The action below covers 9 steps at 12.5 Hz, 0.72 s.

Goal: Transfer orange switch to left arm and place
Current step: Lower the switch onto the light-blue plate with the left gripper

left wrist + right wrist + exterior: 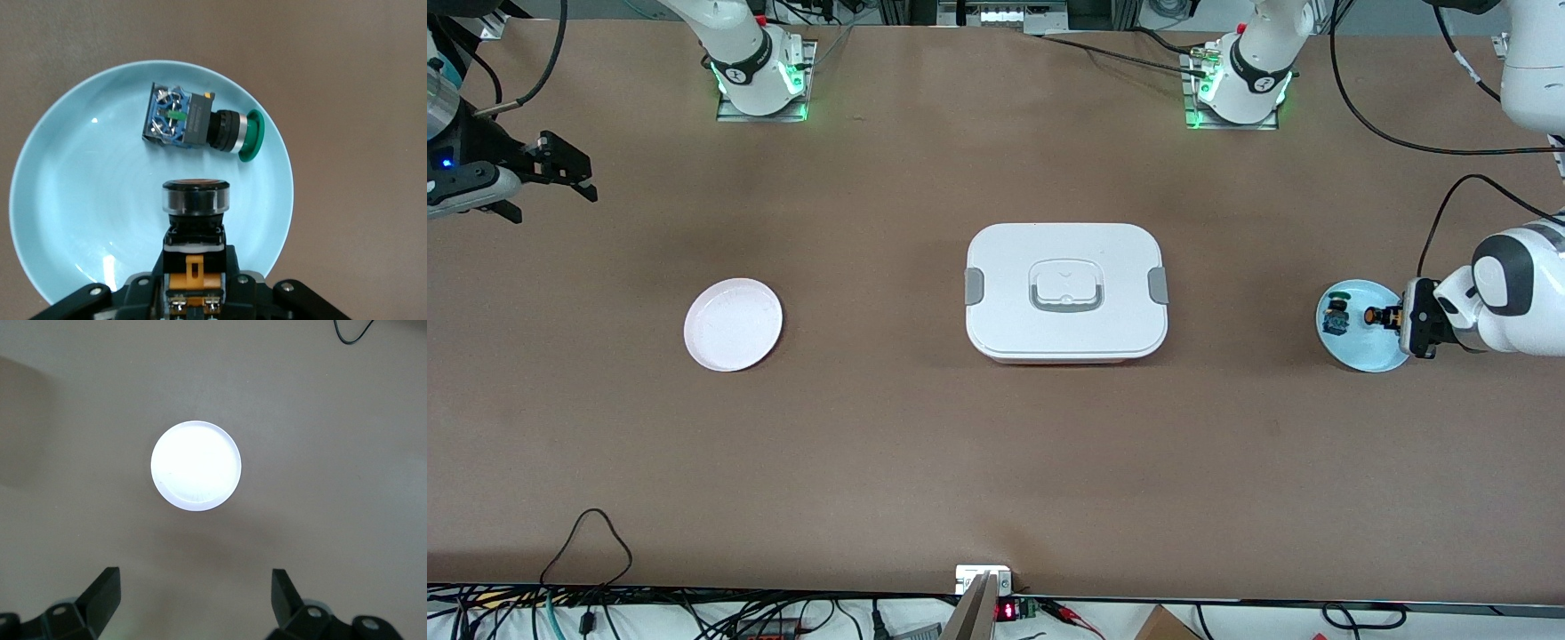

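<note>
the left gripper point(1392, 316) is clenched on the orange switch point(1375, 316), over the blue plate point(1357, 354) at the left arm's end of the table. the right gripper point(578, 178) hangs released, jaws wide, over bare table at the right arm's end; that arm waits.

the box point(1065, 291), lid on and clips at both ends, sits mid-table, well apart from both grippers. the white plate point(733, 324) lies between the box and the right gripper, nearer the front camera than that gripper, with nothing in it. the blue plate, under the left gripper, holds the green switch point(1336, 314), which lies on its side just ahead of the gripped orange one.

the left wrist view shows what the front view does not: the orange switch point(195, 230) gripped at its orange block end, its black-rimmed cap pointing straight away from the gripper, long axis in line with the fingers. the green switch point(200, 125) lies crosswise to it, apart, blue body at one end, green cap at the other. the right wrist view shows the white plate point(195, 465) from above, and both fingertips point(105, 587) spread.
</note>
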### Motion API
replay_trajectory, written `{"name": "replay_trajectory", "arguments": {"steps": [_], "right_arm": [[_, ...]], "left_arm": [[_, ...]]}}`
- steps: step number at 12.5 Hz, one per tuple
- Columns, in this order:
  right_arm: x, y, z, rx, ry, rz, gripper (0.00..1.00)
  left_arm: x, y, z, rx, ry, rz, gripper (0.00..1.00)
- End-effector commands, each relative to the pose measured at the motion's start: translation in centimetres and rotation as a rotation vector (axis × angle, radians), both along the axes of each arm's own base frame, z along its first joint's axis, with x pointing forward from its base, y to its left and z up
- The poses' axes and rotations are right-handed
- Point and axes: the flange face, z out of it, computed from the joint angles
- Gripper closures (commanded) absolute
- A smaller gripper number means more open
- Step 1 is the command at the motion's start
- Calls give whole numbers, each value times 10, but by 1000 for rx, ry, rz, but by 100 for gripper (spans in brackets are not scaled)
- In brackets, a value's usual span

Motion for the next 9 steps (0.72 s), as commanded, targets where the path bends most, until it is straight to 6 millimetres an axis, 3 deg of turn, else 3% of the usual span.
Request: {"name": "replay_trajectory", "arguments": {"steps": [1, 7, 8, 9], "right_arm": [[0, -1, 5, 12, -1, -14, 0], [1, -1, 5, 12, -3, -13, 0], [1, -1, 5, 12, -3, -13, 0], [0, -1, 5, 13, -1, -13, 0]], "left_arm": [[2, 6, -1, -10, -13, -33, 100], [-8, 10, -25, -17, 0, -21, 100], [-10, 12, -26, -20, 2, -14, 86], [-12, 12, -28, -22, 7, 2, 43]]}}
